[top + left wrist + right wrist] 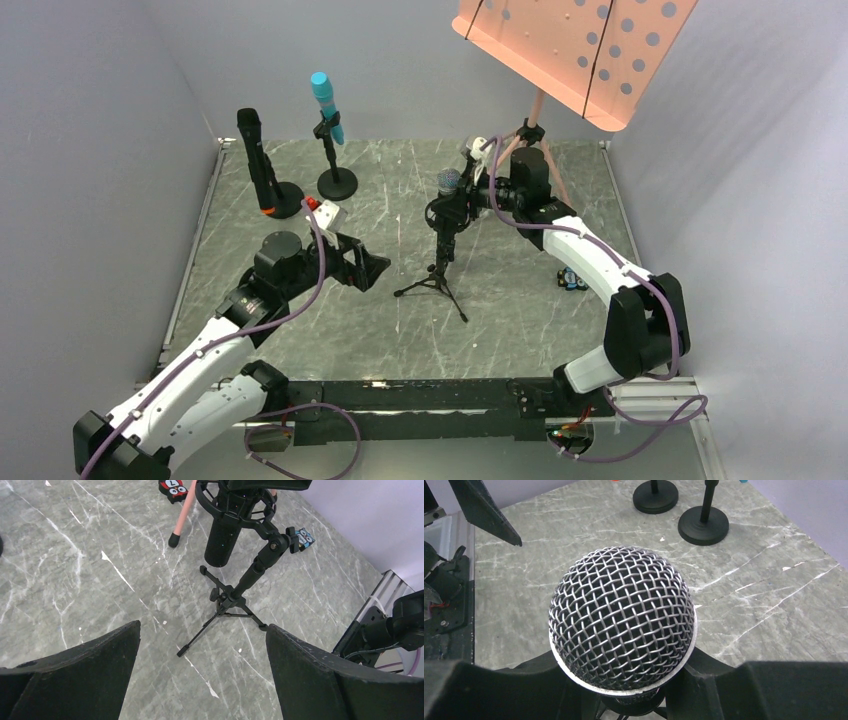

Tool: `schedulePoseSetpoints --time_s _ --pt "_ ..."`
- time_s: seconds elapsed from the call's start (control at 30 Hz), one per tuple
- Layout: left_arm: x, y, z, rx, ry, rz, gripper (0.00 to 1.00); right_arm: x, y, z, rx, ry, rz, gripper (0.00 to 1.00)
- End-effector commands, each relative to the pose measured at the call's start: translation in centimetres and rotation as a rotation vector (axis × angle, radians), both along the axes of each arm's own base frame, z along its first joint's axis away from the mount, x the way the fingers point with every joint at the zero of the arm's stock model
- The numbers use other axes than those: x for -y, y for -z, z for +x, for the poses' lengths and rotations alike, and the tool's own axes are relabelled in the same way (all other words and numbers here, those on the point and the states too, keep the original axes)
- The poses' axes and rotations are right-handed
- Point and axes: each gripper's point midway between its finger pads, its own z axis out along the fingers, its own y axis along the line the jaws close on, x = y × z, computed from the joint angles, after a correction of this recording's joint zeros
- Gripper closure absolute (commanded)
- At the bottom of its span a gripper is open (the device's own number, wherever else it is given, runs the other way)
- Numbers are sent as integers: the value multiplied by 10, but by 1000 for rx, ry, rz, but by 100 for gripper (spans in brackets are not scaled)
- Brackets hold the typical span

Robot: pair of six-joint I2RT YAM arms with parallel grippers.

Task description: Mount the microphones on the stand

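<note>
Shock mount [252, 520] of tripod stand [232, 595] carries mesh-head mic [621, 625], body hanging through ring. Right end effector [624, 695] clamped on mesh-head mic just under head, a finger on each side. Left end effector [202, 627] spread wide, empty, above desk [75, 580], tripod stand straight ahead of it. Beyond left end effector: cyan mic [326, 100] in clip of round-base stand [337, 184]; orange-end mic [258, 160] upright on second round base [288, 200].

Left arm [200, 360] stretches forward and inward, left claw [368, 268] spread wide open, tilted downward. Right arm [600, 262] folds at the elbow and reaches toward the middle, right claw [462, 205] clamped around the mesh-head mic [621, 620].
</note>
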Motion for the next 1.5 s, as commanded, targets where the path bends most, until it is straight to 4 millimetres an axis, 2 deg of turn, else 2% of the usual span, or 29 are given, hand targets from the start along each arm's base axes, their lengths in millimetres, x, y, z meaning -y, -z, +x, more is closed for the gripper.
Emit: schedulePoseSetpoints --time_s 0.0,0.03,0.1,0.13,0.17,0.2,0.3,0.43,0.53,0.6,0.73,0.87,1.0,1.2,1.47 --pt "9 -22 -1 38 39 -65 1 -5 8 -25 -78 -89 -17 85" --pt "10 -22 -2 34 43 -67 1 -5 2 -31 -76 -111 -14 76" --pt "12 -20 -4 25 61 -69 1 -4 -20 -36 -39 -118 7 39" --pt "13 -20 -5 22 69 -72 1 -2 -32 -38 -14 -116 16 26" --pt "14 -20 -7 18 79 -73 1 0 -43 -40 9 -116 22 16" --pt "15 -20 -8 18 88 -74 1 3 -54 -41 24 -116 29 11" --pt "18 -23 -13 10 118 -88 1 11 -73 -45 19 -138 47 6" --pt "30 -35 -22 30 200 -117 1 27 -81 -55 60 -174 40 3" --pt "39 -32 -27 37 237 -79 1 42 -74 -60 93 -168 0 3" --pt "46 -21 -30 10 247 -27 1 53 -68 -66 99 -161 -20 2" --pt "59 -3 -25 -18 237 60 2 75 -57 -85 59 -172 -11 2" --pt "78 11 -21 52 297 89 4 86 -35 -103 28 -182 20 2" --pt "93 31 -12 193 380 117 3 103 -26 -95 5 -105 64 0" --pt "114 33 0 462 468 97 2 109 -16 -89 -4 -72 45 0" --pt "138 45 12 525 524 44 10 110 -17 -89 -12 -64 35 0"
